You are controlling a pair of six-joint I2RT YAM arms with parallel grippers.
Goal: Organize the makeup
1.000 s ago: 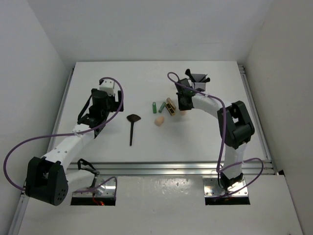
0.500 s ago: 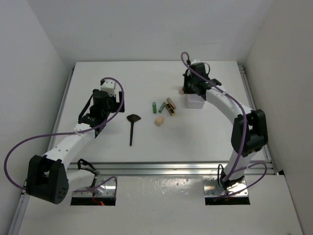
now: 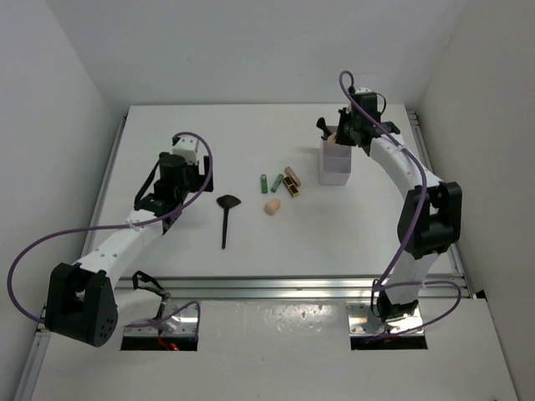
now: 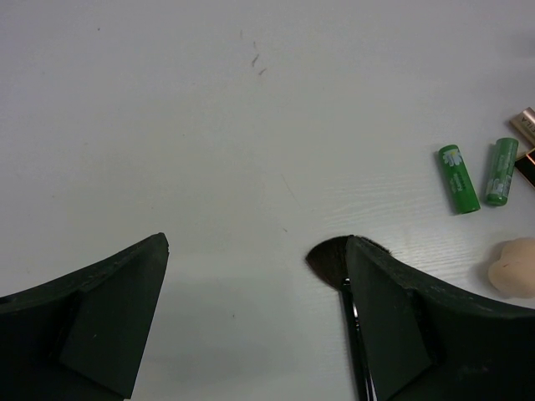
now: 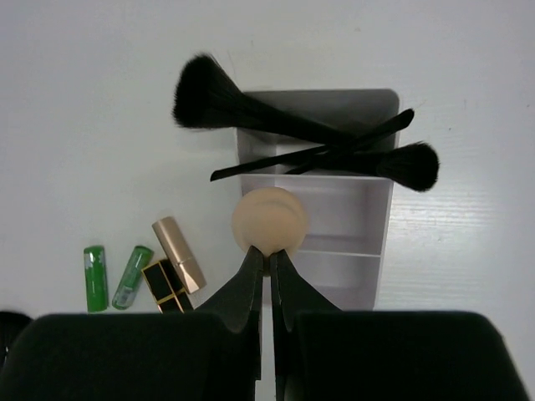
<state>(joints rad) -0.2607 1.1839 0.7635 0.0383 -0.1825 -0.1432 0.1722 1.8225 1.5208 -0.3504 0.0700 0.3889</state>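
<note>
Your right claw [image 5: 268,261] was clamped on the peach sponge [image 5: 269,219], just past its tips above the white box [image 5: 368,280] (brushes [image 5: 251,107] crossed the compartment beyond), likely ready to drop. Your left claw [image 4: 255,244] gaped empty.

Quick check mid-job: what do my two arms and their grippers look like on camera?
The left arm and right arm have white links with chunky black joints, and a purple cable loops along each. The left gripper and right gripper have matte black, wedge-shaped fingers. No markings show.
</note>
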